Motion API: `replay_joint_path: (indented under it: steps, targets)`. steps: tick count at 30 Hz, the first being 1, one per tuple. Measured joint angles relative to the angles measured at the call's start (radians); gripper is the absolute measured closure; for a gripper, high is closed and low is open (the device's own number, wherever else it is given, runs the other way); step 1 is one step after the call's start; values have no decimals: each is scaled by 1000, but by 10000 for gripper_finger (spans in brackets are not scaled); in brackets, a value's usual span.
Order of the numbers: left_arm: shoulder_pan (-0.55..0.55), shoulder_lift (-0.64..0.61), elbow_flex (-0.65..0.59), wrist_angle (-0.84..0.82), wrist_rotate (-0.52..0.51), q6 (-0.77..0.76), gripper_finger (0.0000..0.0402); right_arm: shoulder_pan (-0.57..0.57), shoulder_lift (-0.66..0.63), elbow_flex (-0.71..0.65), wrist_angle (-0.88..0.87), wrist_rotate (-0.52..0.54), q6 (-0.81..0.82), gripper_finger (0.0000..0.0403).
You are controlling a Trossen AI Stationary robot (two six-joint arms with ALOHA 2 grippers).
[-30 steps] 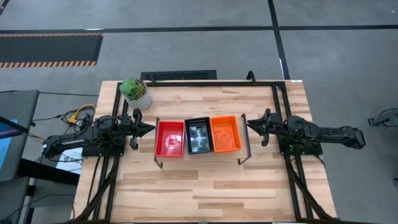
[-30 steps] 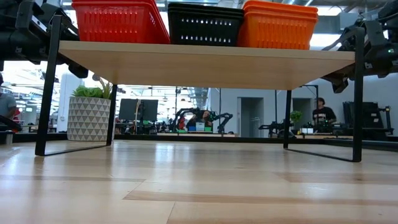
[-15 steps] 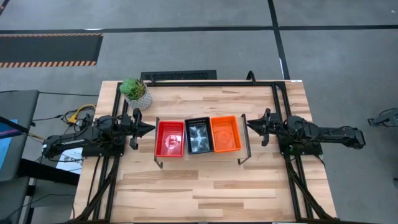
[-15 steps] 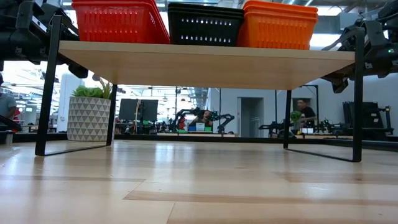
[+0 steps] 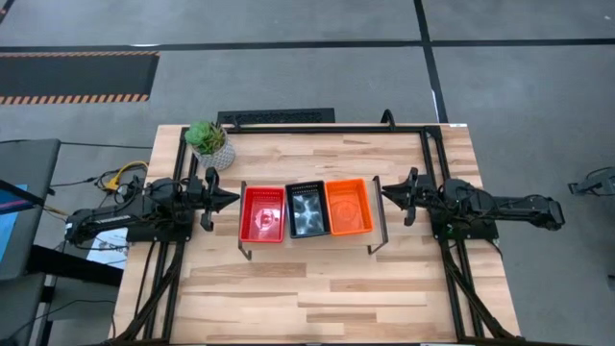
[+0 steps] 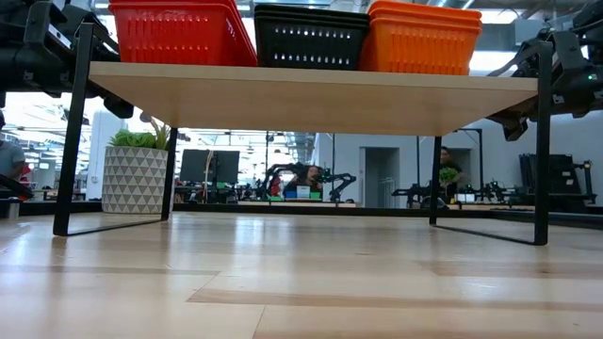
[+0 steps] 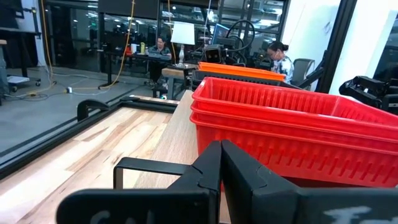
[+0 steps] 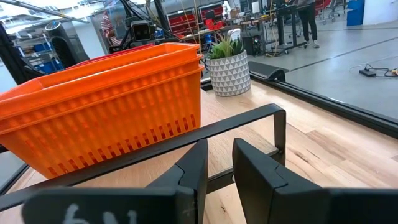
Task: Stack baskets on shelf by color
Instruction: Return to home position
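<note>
We see the shelf [image 6: 311, 94] at the middle of the table [image 5: 317, 288], its light board on thin black legs, and all the baskets we can find are on it in three stacks set side by side in a row. The red baskets [image 5: 261, 213] sit at the shelf's 9 o'clock end, the black baskets [image 5: 306, 210] in the centre and the orange baskets [image 5: 348, 206] at the 3 o'clock end, each stack touching its neighbour. From table height we see the same order across the board, and the wrist cameras show the red and orange stacks nested one inside another, though we cannot count every layer for certain. The left gripper [image 5: 233, 199] hangs just beside the shelf at its 9 o'clock, pointing at the red stack without touching it. Its fingers [image 7: 205, 168] are pressed together with nothing between them. The right gripper [image 5: 385, 192] mirrors it at the shelf's 3 o'clock, near the black leg frame and facing the orange stack. Its fingers [image 8: 193, 165] stand a narrow gap apart, released and empty, with bare wood showing between them. Both arms are raised above the table and stretched inward across its side rails. A white patterned pot with a green plant [image 5: 211, 142] stands at about 10 o'clock on the table, well apart from the shelf. Beyond the table, we make out a person [image 6: 450, 174] far off in the room.
</note>
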Motion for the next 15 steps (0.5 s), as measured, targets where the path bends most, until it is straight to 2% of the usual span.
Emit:
replay_joint_path:
  steps: [15]
  targets:
    - [0,0,0,0,1,-5,401,0,0,0,0,0,0,305]
